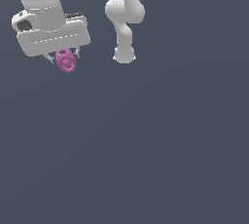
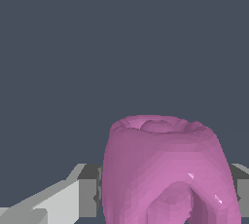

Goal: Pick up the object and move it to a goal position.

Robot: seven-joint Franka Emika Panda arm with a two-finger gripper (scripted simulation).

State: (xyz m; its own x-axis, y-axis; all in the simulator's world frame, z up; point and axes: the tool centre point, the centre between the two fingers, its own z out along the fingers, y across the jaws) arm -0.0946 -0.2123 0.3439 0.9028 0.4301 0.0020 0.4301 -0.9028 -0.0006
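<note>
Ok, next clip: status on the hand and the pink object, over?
Hand shut on the pink lump. Lump fills the lower middle and right of the wrist view, flanked by both fingers. Nothing in the way; no goal marker visible.

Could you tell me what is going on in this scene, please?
A white robot arm is handling a small pink object. The gripper has its fingers on either side of it, and the wrist view shows the object filling the space between the fingers. No goal marker is visible, so I cannot tell how far it is from its goal.
</note>
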